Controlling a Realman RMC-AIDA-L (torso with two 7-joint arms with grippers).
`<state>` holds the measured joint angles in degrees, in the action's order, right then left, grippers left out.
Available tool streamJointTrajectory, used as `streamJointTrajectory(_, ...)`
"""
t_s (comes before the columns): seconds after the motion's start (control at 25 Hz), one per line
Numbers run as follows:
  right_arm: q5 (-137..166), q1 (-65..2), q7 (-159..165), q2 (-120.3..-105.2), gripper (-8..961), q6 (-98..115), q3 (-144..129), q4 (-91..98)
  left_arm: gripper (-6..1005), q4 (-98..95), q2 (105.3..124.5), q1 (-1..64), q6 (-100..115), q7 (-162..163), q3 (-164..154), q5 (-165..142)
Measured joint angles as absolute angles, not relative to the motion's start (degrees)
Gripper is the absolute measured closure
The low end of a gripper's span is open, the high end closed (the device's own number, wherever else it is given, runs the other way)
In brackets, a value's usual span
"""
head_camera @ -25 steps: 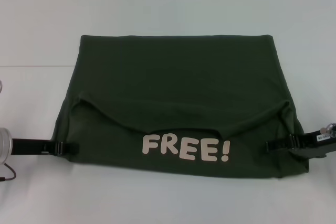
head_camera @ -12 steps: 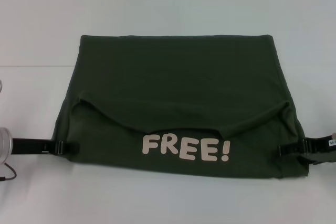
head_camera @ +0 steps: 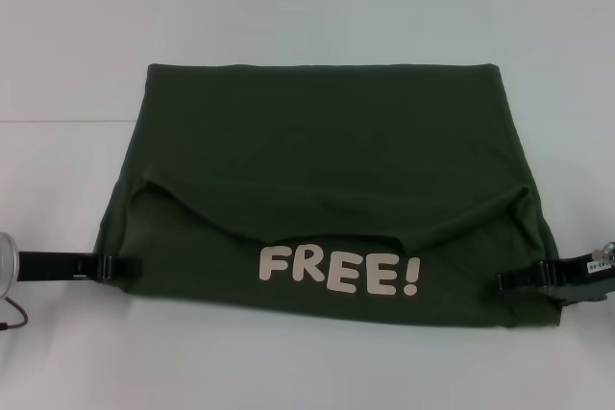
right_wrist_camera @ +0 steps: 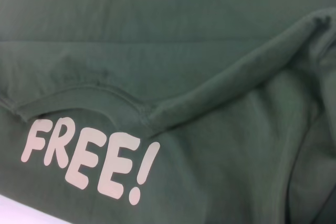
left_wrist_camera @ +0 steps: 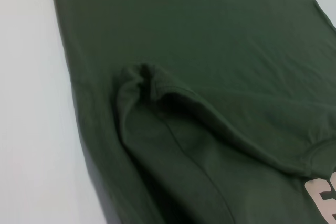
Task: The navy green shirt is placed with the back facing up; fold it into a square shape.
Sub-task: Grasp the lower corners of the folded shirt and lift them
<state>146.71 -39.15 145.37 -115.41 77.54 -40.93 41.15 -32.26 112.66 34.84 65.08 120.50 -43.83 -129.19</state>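
Note:
The navy green shirt point(head_camera: 327, 160) lies folded into a wide rectangle on the white table point(head_camera: 288, 7). A flap is folded toward me, and its cream "FREE!" lettering point(head_camera: 339, 272) faces up near the front edge. My left gripper point(head_camera: 125, 265) lies low at the shirt's left side edge, near the front corner. At the shirt's right side edge, level with the lettering, is my right gripper point(head_camera: 509, 279). The left wrist view shows the shirt point(left_wrist_camera: 210, 77) with a bunched fold. The right wrist view shows the shirt point(right_wrist_camera: 157, 51) and the lettering point(right_wrist_camera: 89, 161) close up.
A faint seam in the white table surface point(head_camera: 58, 122) runs off to the left of the shirt. A thin cable end point(head_camera: 12, 319) shows at the left border by my left arm.
My right gripper pulled outward to the right, then came back inward over the shirt's right edge, a little lower than before. The left gripper and the shirt have barely moved.

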Motion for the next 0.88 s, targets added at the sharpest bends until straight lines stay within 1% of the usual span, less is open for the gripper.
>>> streamJointTrajectory(0.88,146.49,-39.53,144.99,-115.87,128,76.73,-41.39,41.62,958,-32.26,112.64,34.98,65.14,120.39,-43.77,-129.20)
